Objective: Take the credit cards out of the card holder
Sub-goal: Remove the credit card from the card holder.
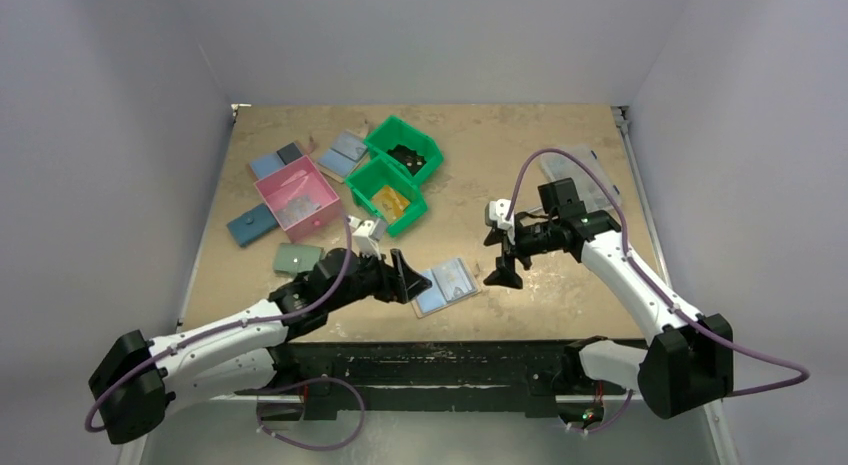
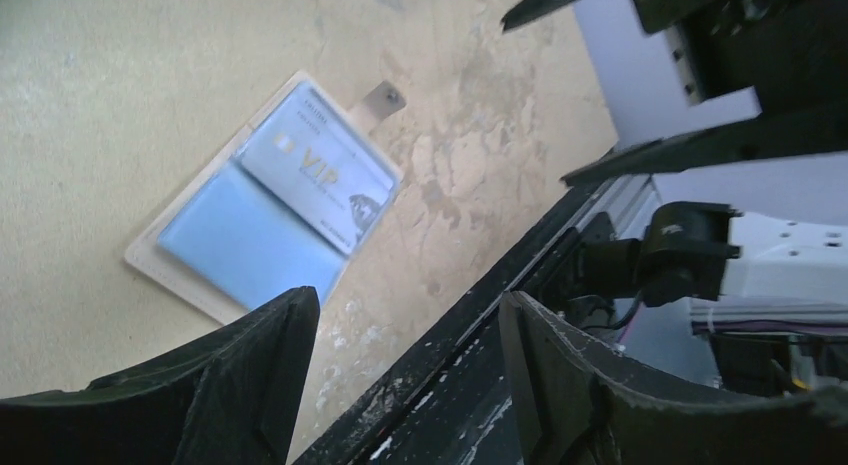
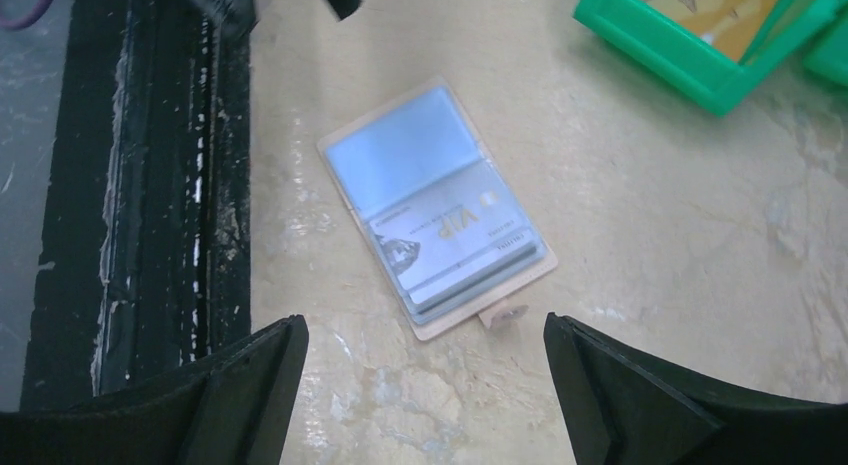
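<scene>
- While the desk (image 1: 500, 145) carries every item, the card holder lies close to its near edge, between the two arms.
- Left pincer (image 1: 405, 275) (image 2: 405, 315): fingers spread wide, nothing between them; positioned just left of the card holder and not touching it.
- Right pincer (image 1: 503, 270) (image 3: 425, 335): fingers spread wide, nothing held; positioned just right of the card holder, above the desk.
- Two green bins (image 1: 405, 150) stand side by side beyond the card holder; the nearer one contains a yellow-orange card (image 3: 700, 5).
- Pink bin (image 1: 297, 195): left of the green bins.
- Card holder (image 1: 445, 285) (image 2: 265, 210) (image 3: 435, 205): unfolded, lying flat with the inside facing up. One half shows a light-blue panel; the other half carries the slots.
- Credit cards (image 2: 315, 175) (image 3: 450, 235): seated in the slot half, stacked with edges stepped. The top one is pale and marked "VIP".
- Closure tab (image 2: 380, 98) (image 3: 503, 315): projects from the outer edge of the slot half, flat on the desk.
</scene>
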`<state>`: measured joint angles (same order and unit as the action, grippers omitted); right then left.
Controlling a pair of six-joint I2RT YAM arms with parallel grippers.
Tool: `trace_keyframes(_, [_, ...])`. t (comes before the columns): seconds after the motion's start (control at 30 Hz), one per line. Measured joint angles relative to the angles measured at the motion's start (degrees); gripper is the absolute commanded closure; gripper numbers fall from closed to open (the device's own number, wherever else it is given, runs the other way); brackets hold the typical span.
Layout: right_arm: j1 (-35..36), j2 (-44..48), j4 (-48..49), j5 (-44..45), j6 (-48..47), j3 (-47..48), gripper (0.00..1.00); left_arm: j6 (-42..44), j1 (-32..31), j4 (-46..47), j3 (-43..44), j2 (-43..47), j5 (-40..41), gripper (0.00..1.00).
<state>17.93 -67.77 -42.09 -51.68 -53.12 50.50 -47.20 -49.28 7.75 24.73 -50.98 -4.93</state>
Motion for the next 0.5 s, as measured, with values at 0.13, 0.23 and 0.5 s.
trace_keyframes(0.13, [-2.71, -0.96, 2.82, 0.24, 5.7, 0.17, 0.01, 0.04, -6.91, -0.04, -0.44, -3.39, 8.5, 0.3])
trace_keyframes(0.23, [-4.37, -0.72, 4.57, 0.22, 8.17, 0.31, 0.01, 1.4, -10.91, -0.09, -0.44, -5.14, 14.97, 0.3])
trace_keyframes(0.5, [-6.25, -0.39, 6.78, 0.59, 9.75, 0.39, 0.01, 6.91, -15.19, 3.74, -0.63, -8.07, 24.37, 0.31])
